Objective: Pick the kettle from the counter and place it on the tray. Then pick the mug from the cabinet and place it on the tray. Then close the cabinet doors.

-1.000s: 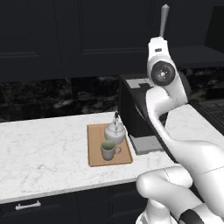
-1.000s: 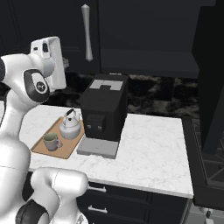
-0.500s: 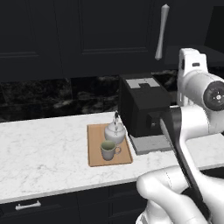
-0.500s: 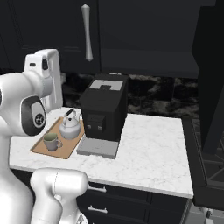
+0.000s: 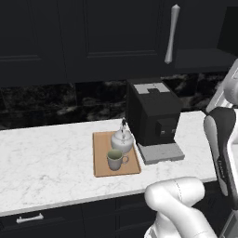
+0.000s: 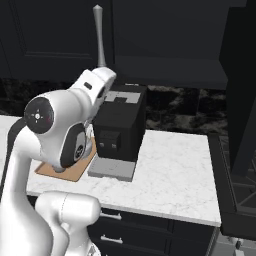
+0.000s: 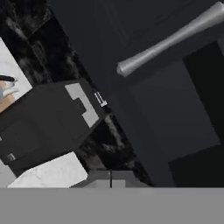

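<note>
Two things sit on the tray (image 5: 100, 160): the kettle (image 5: 122, 140) at its far side and the mug (image 5: 114, 159) just nearer, handle turned right. The tray lies flat on the counter (image 5: 46, 158), just left of the black coffee machine (image 5: 151, 111). The white arm (image 6: 60, 125) is folded high — its elbow bulges at the left of the right base view, the forearm reaching up and back toward the cabinet doors (image 5: 116, 37). The hand camera looks, rolled, at a door's silver bar handle (image 7: 173, 39) and the coffee machine's top. The gripper (image 7: 110, 179) has its fingers pressed together, pinching nothing. No readable writing — the machine's small markings are too blurred.
</note>
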Motion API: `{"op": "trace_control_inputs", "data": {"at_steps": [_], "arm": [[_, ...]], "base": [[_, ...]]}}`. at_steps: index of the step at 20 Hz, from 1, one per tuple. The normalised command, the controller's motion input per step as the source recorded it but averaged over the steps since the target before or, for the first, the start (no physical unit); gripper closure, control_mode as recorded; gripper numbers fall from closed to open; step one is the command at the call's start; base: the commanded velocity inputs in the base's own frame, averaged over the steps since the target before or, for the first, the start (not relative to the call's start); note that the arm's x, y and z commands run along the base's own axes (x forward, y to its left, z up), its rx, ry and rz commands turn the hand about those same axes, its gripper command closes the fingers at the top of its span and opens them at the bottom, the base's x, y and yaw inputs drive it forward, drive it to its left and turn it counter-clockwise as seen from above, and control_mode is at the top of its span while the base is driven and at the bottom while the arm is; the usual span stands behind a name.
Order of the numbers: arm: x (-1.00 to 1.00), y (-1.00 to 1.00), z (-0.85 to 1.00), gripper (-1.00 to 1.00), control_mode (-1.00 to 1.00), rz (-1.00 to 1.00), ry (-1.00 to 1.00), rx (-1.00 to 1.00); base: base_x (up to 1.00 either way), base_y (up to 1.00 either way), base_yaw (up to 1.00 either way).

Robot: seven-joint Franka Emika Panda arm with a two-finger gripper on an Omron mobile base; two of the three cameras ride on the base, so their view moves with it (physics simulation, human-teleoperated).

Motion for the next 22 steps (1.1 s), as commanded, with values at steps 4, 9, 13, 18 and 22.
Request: {"op": "trace_control_inputs", "data": {"at_steps": [4, 9, 13, 18, 22], "arm": [[-0.16, -0.43, -0.30, 1.00, -1.00, -0.37, -0.01, 1.00], [-0.17, -0.39, -0.23, 1.00, -1.00, -0.39, 0.00, 0.98], [-0.06, -0.28, -0.18, 1.00, -1.00, -0.39, -0.06, 0.95], [0.00, -0.20, -0.25, 1.00, -1.00, -0.37, -0.11, 0.95], [0.00, 0.00, -0.53, 1.00, -1.00, -0.40, -0.22, 0.84]], "base": [[0.00, 0.00, 0.00], [0.00, 0.00, 0.00], [0.00, 0.00, 0.00], [0.00, 0.00, 0.00], [0.00, 0.00, 0.00]]}}
